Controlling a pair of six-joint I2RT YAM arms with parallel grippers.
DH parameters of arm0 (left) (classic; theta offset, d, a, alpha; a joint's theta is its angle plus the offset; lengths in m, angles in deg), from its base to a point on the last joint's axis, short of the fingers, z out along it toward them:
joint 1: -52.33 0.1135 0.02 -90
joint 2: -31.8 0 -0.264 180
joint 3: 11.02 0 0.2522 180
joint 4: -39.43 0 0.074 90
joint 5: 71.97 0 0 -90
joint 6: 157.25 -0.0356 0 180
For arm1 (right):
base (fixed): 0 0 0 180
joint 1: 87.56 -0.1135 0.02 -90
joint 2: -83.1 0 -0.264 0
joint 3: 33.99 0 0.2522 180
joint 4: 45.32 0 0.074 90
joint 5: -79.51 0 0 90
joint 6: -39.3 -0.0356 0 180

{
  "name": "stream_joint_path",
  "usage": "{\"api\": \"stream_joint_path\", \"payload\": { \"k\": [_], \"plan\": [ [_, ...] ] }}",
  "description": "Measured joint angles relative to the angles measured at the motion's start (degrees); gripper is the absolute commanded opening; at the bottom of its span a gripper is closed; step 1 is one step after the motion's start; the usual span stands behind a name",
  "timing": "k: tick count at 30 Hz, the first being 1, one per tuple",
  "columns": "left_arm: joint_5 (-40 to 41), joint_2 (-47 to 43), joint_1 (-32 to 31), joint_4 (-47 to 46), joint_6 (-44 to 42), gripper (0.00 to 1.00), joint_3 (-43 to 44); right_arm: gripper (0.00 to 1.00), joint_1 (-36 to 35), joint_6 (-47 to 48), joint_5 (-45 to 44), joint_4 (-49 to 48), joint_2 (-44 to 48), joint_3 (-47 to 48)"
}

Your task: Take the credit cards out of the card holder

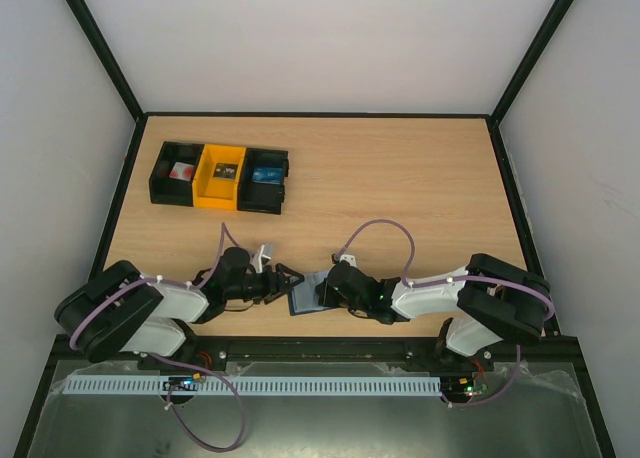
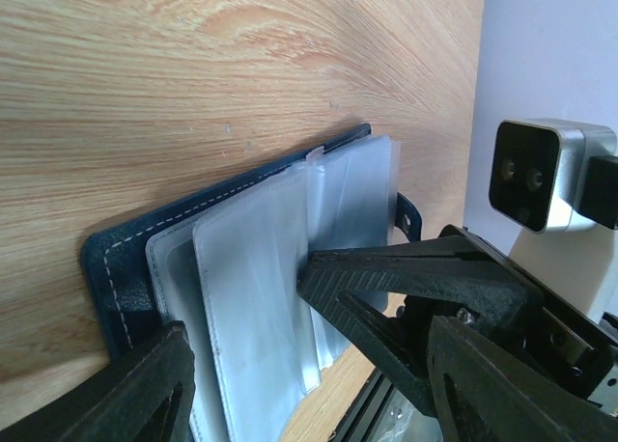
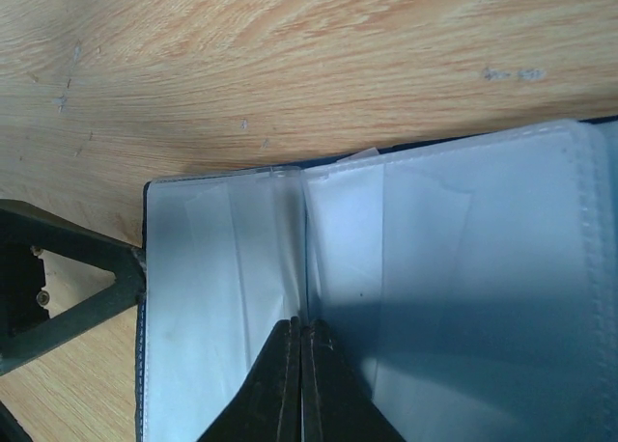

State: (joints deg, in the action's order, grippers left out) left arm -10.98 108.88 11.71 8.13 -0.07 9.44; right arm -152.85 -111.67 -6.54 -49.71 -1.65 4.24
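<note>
Wood-grain tabletop [image 1: 400, 178]: the open navy leather card holder [image 1: 303, 301] with clear plastic sleeves [image 3: 435, 268] lies at its 6 o'clock, long axis 9-to-3. Nearer is the right gripper [image 1: 322, 292], at the holder's 3 o'clock, fingers pressed together on the sleeve crease. At its 10 o'clock, the left gripper [image 1: 292, 281] is spread and empty. No credit cards discernible inside.

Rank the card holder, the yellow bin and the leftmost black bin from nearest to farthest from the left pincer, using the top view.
1. card holder: right beside the left pincer, near the table's front edge.
2. yellow bin: far side, middle of the bin row.
3. leftmost black bin: far side, the row's left end.
</note>
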Motion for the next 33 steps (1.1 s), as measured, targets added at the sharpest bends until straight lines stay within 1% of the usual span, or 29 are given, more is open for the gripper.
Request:
{"api": "stream_joint_path", "payload": {
  "k": [5, 9, 13, 18, 21, 23, 27, 33],
  "plan": [
    [-0.63, 3.06, -0.02, -3.15, -0.07, 0.66, 0.11, 0.02, 0.0, -0.13, 0.0, -0.52, 0.0, -0.24],
    [-0.92, 4.57, -0.11, -5.25, 0.2, 0.62, 0.11, 0.02, 0.0, -0.17, 0.0, -0.61, 0.0, -0.28],
    [-0.83, 4.44, -0.37, -5.11, 0.63, 0.58, 0.09, 0.02, 0.0, -0.39, 0.02, -1.07, 0.0, -0.55],
    [-0.39, 2.51, -1.49, -2.49, 0.44, 0.54, 0.24, 0.02, 0.0, -0.87, 0.02, -1.95, 0.0, -0.96],
    [-0.52, 1.7, -2.64, -1.68, 0.35, 0.54, 1.22, 0.02, 0.0, -1.01, 0.0, -1.99, 0.0, -0.98],
    [-0.52, 1.09, -3.28, -1.46, 0.33, 0.57, 1.86, 0.02, 0.0, -1.03, 0.02, -1.99, 0.0, -0.98],
    [0.13, -0.52, -4.13, 1.36, -0.35, 0.57, 3.04, 0.02, 0.0, -1.05, 0.0, -2.56, 0.0, -1.31],
    [1.01, -2.49, -4.61, 4.63, -1.4, 0.57, 3.67, 0.08, 0.0, -1.09, 0.13, -4.28, 0.35, -2.25]
  ]
}}
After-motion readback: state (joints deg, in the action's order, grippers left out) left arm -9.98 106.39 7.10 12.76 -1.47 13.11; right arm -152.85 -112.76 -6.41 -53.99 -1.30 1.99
